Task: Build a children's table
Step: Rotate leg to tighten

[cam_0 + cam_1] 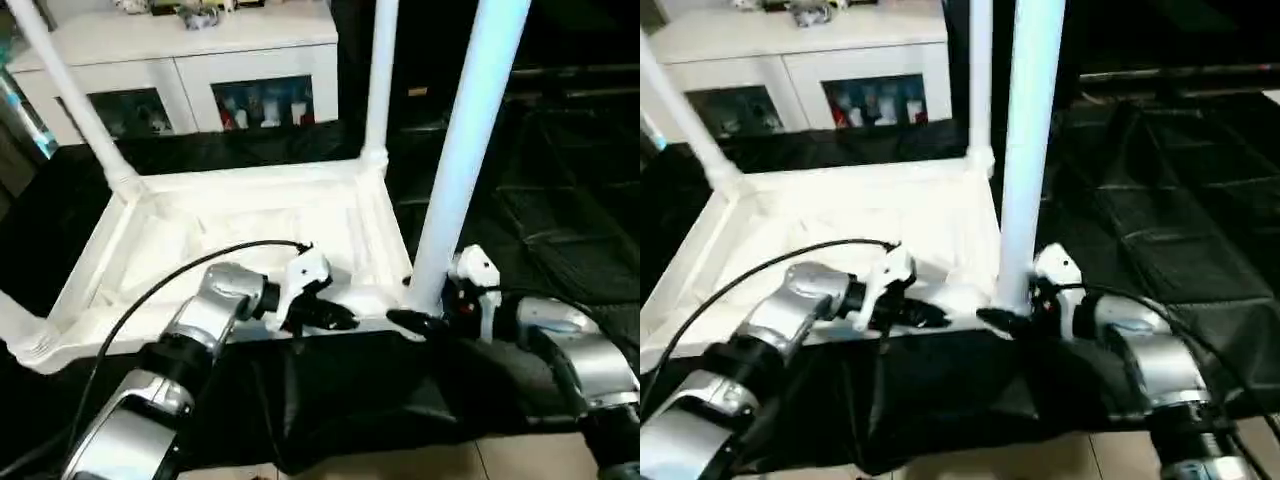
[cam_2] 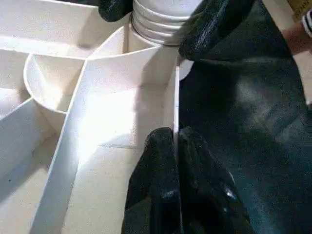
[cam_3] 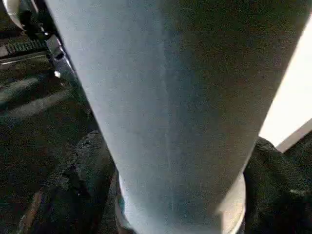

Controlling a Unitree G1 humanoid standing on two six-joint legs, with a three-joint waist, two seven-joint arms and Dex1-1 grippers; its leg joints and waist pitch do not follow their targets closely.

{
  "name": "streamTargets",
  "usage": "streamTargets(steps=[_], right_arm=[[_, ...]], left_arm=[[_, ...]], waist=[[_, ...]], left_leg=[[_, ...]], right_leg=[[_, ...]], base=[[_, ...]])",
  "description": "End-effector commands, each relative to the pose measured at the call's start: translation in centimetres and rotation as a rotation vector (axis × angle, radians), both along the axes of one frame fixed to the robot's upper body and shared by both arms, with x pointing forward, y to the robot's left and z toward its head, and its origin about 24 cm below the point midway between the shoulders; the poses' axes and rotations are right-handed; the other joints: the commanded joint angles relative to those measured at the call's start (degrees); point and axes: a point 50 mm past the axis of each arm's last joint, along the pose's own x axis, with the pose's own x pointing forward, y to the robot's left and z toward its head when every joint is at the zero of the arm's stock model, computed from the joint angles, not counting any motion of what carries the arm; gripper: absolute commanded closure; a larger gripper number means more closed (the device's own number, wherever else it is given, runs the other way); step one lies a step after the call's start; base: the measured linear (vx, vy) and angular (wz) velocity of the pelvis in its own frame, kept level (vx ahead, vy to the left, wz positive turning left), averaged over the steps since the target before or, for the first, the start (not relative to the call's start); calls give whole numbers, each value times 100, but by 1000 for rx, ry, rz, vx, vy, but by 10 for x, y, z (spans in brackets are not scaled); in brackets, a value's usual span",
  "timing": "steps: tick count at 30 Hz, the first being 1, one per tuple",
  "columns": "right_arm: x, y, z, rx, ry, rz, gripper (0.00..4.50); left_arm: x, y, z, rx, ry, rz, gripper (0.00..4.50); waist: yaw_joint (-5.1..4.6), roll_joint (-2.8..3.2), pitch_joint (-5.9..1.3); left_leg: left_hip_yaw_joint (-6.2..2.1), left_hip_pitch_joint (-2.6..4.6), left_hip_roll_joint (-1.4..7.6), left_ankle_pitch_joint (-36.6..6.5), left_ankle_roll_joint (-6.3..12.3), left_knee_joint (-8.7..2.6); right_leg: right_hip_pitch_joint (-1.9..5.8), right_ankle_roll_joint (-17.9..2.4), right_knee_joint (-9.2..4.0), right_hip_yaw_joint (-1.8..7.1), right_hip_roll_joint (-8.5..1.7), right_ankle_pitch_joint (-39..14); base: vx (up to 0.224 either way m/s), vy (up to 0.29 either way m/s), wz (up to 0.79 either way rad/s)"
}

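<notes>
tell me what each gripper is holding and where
The left gripper pinches the near rim of the upside-down tabletop. The right gripper clasps the near-right leg at its base, by the corner socket.

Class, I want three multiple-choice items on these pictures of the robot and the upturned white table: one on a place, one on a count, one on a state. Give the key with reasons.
1. Where does the right pincer sit?
A. at the foot of the near right leg
B. on the cabinet
C. on the floor

2. How many legs stand in the tabletop?
A. one
B. four
C. six

3. What is the left pincer doing?
A. hanging open
B. pinching the tabletop's near wall
C. holding a leg

Key: A, its fingers flank that leg's base; B, one rises at each corner; B, the wall's edge sits between its closed fingers.
</notes>
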Motion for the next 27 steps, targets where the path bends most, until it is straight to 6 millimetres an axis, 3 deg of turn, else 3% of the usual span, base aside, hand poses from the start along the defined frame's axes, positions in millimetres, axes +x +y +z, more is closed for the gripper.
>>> streamTargets(steps=[1, 7, 10, 12, 13, 15, 17, 18, 21, 23, 27], right_arm=[[-5, 13, -1, 32, 19, 71, 138], [-7, 21, -4, 65, 32, 57, 172], [5, 21, -14, 34, 23, -137, 176], [17, 18, -25, 2, 23, -333, 178], [19, 18, -27, 1, 21, -371, 178], [24, 18, -34, -3, 27, -504, 178], [25, 18, -36, -2, 33, -546, 178], [28, 20, -42, -23, 46, -623, 178], [30, 31, -48, -44, 42, -659, 178], [31, 34, -47, -23, 41, -648, 122], [28, 37, -33, 113, 50, -534, 80]], left_arm=[[0, -10, 13, -75, -28, -38, 450], [1, -13, 15, -83, -37, -16, 450], [12, -20, 15, -85, -80, 105, 450], [20, -27, 16, -81, -120, 200, 450], [22, -29, 16, -80, -131, 220, 450], [27, -36, 17, -75, -163, 287, 450], [29, -39, 17, -74, -172, 309, 450], [31, -47, 18, -76, -186, 354, 450], [31, -65, 19, -96, -188, 387, 450], [31, -67, 19, -98, -188, 379, 450], [27, -63, 18, -110, -170, 292, 450]], waist=[[12, -149, -355], [43, -141, -364], [25, -147, -353], [-26, -146, -335], [-78, -165, -337], [-113, -128, -325], [-128, -153, -331], [-125, -103, -326], [-158, -117, -330], [-138, -121, -334], [-117, -111, -345]], left_leg=[[-156, 99, 334, -1434, 580, -402], [-151, 110, 334, -1327, 603, -390], [-155, 105, 320, -1346, 539, -394], [-163, 116, 297, -1549, 397, -407], [-181, 140, 275, -1736, 257, -409], [-181, 143, 277, -1802, 228, -415], [-195, 147, 262, -1930, 229, -416], [-201, 149, 269, -1921, 230, -420], [-195, 156, 252, -1993, 174, -424], [-200, 132, 256, -1951, 290, -426], [-197, 115, 265, -1887, 421, -427]], right_leg=[[248, -1370, -391, 185, -247, -1620], [243, -1388, -380, 184, -240, -1479], [223, -1353, -391, 186, -236, -1587], [198, -1288, -427, 172, -231, -1920], [209, -1146, -477, 160, -241, -2290], [180, -1102, -492, 172, -228, -2337], [192, -980, -527, 160, -246, -2580], [188, -976, -527, 163, -246, -2551], [179, -944, -541, 148, -221, -2519], [203, -949, -536, 157, -236, -2409], [228, -987, -523, 157, -239, -2242]], base=[[0, 0, 0], [0, 0, 0], [0, 0, 0], [0, 0, 0], [0, 0, 0], [0, 0, 0], [0, 0, 0], [0, 0, 0], [0, 0, 0], [0, 0, 0], [0, 0, 0]])
